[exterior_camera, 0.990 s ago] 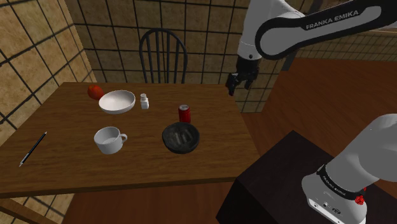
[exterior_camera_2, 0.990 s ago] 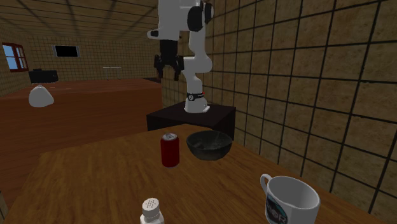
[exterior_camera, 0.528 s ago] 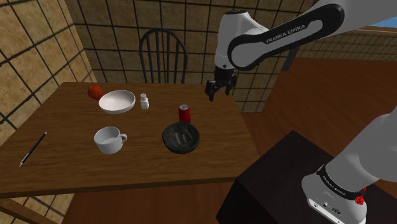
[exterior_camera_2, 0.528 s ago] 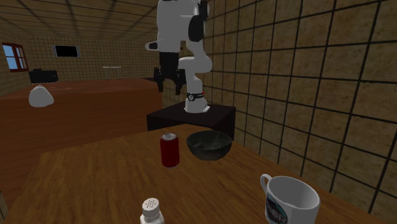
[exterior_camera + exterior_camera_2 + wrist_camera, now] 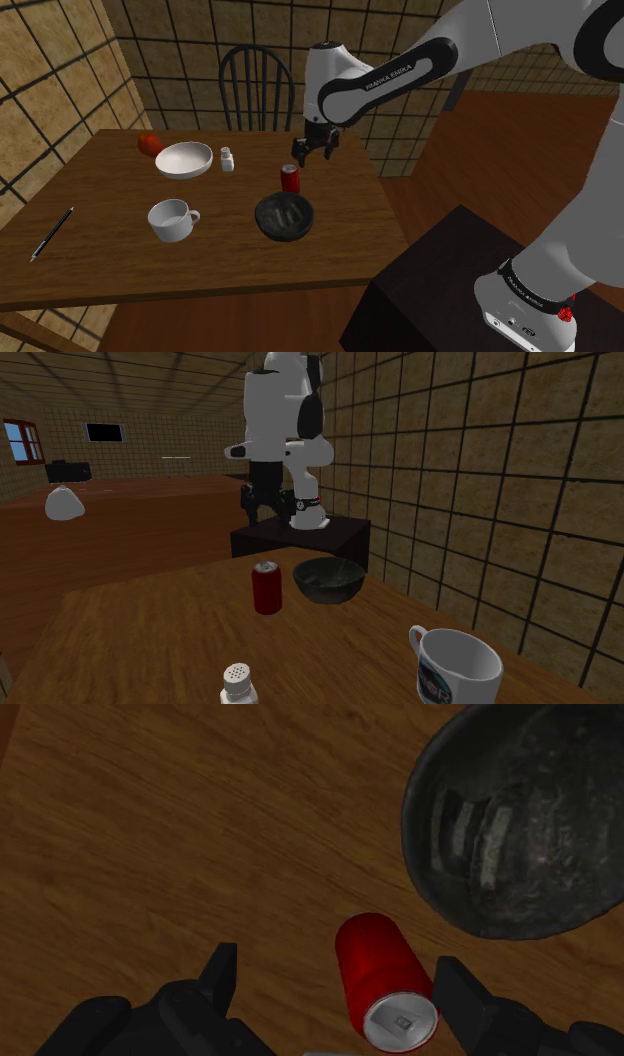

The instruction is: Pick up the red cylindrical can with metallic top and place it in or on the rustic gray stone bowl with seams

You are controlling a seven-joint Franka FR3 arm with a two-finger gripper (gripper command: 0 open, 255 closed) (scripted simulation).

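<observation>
A red can (image 5: 290, 179) with a silver top stands upright on the wooden table (image 5: 110, 240), just beyond the dark grey stone bowl (image 5: 284, 217). In the second exterior view the red can (image 5: 266, 588) stands to the left of the bowl (image 5: 328, 580). My black gripper (image 5: 311, 151) hangs open above and slightly behind the can. Seen from the wrist, the can (image 5: 383, 978) lies between the spread fingers (image 5: 220, 976), nearer one of them, untouched, with the bowl (image 5: 520, 814) just past it. The gripper (image 5: 264, 504) hovers well above the table.
A white mug (image 5: 174, 219), a white bowl (image 5: 184, 159), a small shaker (image 5: 227, 159), a red fruit (image 5: 150, 144) and a pen (image 5: 51, 234) lie on the table toward the shoulder view's left. A dark chair (image 5: 256, 88) stands behind it. The stand (image 5: 440, 290) is at lower right.
The arm has swung toward the shoulder view's left and lowered, bringing the open gripper from beyond the table's edge to above the can. Nothing on the table has moved.
</observation>
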